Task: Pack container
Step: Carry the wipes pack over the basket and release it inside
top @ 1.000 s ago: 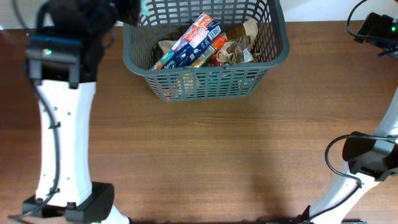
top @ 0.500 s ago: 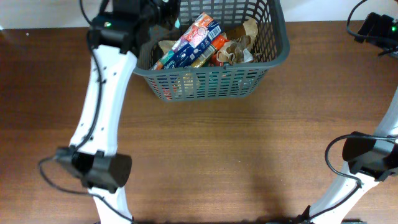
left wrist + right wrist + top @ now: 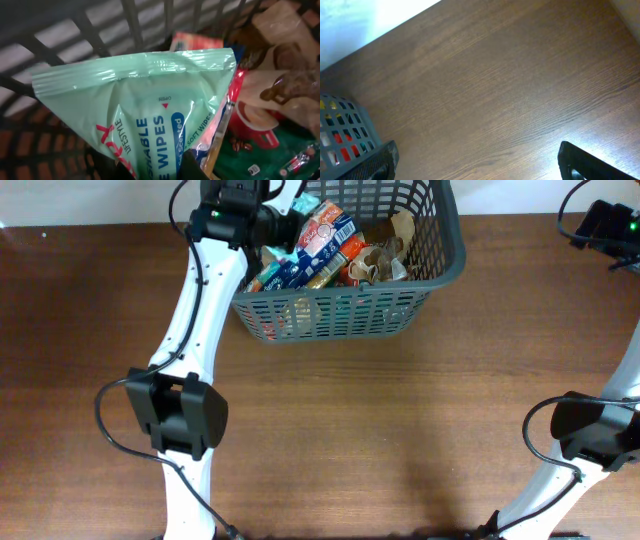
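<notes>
1. A brown wood-grain table (image 3: 380,420) fills most of the overhead view, its grain running side to side
2. A pale, whitish surface (image 3: 100,200) lies beyond the table's far edge

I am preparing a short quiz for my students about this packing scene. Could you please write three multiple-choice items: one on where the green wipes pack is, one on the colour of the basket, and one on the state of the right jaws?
1. Where is the green wipes pack relative to the basket?
A. lying in front of it
B. held over it
C. lying behind it

2. What colour is the basket?
A. dark grey
B. white
C. red

3. How do the right jaws stand?
A. shut on a packet
B. shut, empty
C. open, empty

Answers:
1 B: the left jaws grip the pack, with the lattice wall right behind it.
2 A: the overhead view shows dark grey slotted walls.
3 C: the right wrist view shows them wide apart over the bare table.
</notes>
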{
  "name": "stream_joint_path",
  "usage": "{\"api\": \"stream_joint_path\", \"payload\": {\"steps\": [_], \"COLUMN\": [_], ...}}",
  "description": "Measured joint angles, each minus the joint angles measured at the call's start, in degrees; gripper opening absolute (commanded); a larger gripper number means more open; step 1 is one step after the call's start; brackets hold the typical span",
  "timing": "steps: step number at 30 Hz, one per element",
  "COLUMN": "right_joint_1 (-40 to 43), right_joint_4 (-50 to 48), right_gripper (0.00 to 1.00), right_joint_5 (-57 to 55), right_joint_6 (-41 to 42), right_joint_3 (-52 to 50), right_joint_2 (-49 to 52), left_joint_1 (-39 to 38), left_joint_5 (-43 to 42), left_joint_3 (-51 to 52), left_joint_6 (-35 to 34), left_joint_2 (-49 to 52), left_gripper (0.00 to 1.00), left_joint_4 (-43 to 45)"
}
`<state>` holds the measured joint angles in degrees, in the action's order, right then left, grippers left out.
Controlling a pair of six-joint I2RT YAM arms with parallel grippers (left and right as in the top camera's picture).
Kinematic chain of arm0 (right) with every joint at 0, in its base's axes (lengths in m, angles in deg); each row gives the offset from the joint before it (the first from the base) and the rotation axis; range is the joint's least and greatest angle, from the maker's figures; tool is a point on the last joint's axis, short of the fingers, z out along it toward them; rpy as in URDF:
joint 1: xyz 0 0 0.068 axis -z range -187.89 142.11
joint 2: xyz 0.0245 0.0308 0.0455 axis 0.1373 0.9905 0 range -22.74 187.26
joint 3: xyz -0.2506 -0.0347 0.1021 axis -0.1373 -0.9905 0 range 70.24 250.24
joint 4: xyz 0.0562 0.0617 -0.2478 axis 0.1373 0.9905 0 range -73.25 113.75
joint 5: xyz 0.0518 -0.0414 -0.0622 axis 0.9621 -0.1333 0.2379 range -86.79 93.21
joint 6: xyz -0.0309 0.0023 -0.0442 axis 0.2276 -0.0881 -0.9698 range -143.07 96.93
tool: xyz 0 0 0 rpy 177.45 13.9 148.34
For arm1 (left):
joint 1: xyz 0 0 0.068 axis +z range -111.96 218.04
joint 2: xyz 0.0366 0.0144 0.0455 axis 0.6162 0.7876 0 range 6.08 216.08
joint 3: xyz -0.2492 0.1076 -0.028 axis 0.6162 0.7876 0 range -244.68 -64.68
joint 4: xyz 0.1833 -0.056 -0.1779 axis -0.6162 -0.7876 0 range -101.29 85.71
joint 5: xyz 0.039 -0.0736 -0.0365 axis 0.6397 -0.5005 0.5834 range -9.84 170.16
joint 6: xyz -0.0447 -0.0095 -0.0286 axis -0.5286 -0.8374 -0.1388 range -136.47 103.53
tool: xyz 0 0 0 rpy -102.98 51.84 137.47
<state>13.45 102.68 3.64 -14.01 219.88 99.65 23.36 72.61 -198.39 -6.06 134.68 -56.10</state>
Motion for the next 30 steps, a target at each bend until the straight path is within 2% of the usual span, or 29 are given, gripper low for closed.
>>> {"api": "stream_joint_path", "payload": {"steps": [8, 9, 11, 12, 14, 21, 24, 30], "right_joint_1": [0.0, 0.0, 0.0, 0.0, 0.0, 0.0, 0.0, 0.0], "right_joint_4": [0.0, 0.0, 0.0, 0.0, 0.0, 0.0, 0.0, 0.0], "right_gripper": [0.99, 0.99, 0.99, 0.99, 0.99, 0.99, 0.99, 0.99], "right_joint_5": [0.0, 0.0, 0.0, 0.0, 0.0, 0.0, 0.0, 0.0], "right_joint_6": [0.0, 0.0, 0.0, 0.0, 0.0, 0.0, 0.0, 0.0], "right_joint_3": [0.0, 0.0, 0.0, 0.0, 0.0, 0.0, 0.0, 0.0], "right_joint_2": [0.0, 0.0, 0.0, 0.0, 0.0, 0.0, 0.0, 0.0], "left_joint_1": [0.0, 0.0, 0.0, 0.0, 0.0, 0.0, 0.0, 0.0], "left_joint_5": [0.0, 0.0, 0.0, 0.0, 0.0, 0.7, 2.3, 5.7], "left_joint_3": [0.0, 0.0, 0.0, 0.0, 0.0, -0.1, -1.4, -13.0], "left_joint_6": [-0.2, -0.2, -0.1, -0.2, -0.4, -0.6, -0.6, -0.6], "left_joint_2": [1.5, 1.5, 1.5, 1.5, 1.5, 1.5, 1.6, 1.6], "left_gripper": [0.02, 0.1, 0.36, 0.56, 0.7, 0.76, 0.82, 0.87], "left_joint_4": [-2.1, -2.1, -2.1, -2.1, -2.0, -1.1, -1.5, -5.3]}}
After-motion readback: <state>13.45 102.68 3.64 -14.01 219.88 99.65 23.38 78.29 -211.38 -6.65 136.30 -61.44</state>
